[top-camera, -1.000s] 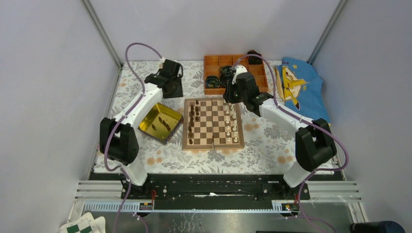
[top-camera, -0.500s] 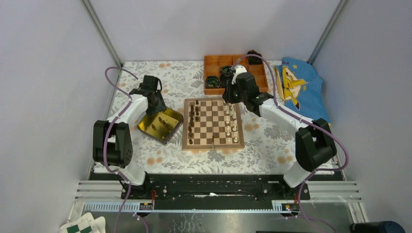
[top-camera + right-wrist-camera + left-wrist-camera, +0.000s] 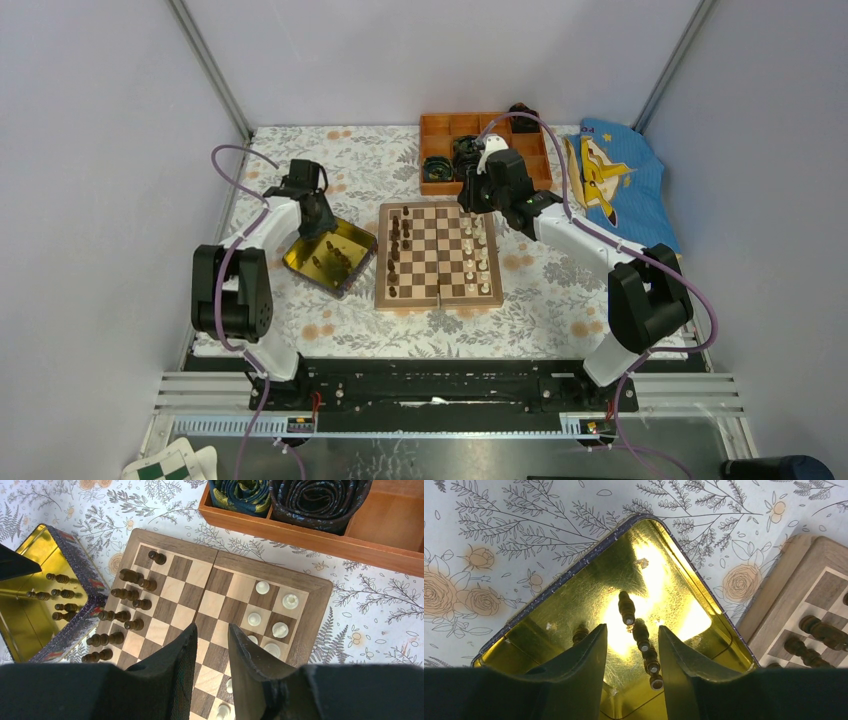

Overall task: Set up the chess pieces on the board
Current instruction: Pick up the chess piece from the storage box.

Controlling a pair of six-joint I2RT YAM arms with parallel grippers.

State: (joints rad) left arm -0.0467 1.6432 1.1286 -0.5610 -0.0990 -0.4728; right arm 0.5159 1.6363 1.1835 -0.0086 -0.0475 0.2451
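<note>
Presently, the board point(image 3: 430, 300) lies mid-table: dark chess pieces point(image 3: 395, 240) on its 9 o'clock side, cream chess pieces point(image 3: 478, 250) at 3 o'clock. The left gripper point(image 3: 632, 630) hangs spread and empty above the gold tray point(image 3: 300, 262) at 9 o'clock; the right gripper point(image 3: 212, 627), slightly parted and empty, is over the board's 1 o'clock corner

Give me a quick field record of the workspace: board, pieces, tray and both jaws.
board: chessboard open and flat, mid-table
on board: dark pieces along its left columns, pale pieces along its right columns
tray: gold tray left of the board
in tray: loose dark pieces standing upright
left jaws: open above the tray, nothing held
right jaws: slightly apart above the board's far edge, nothing between them
behind board: orange box holding dark rolls
</note>
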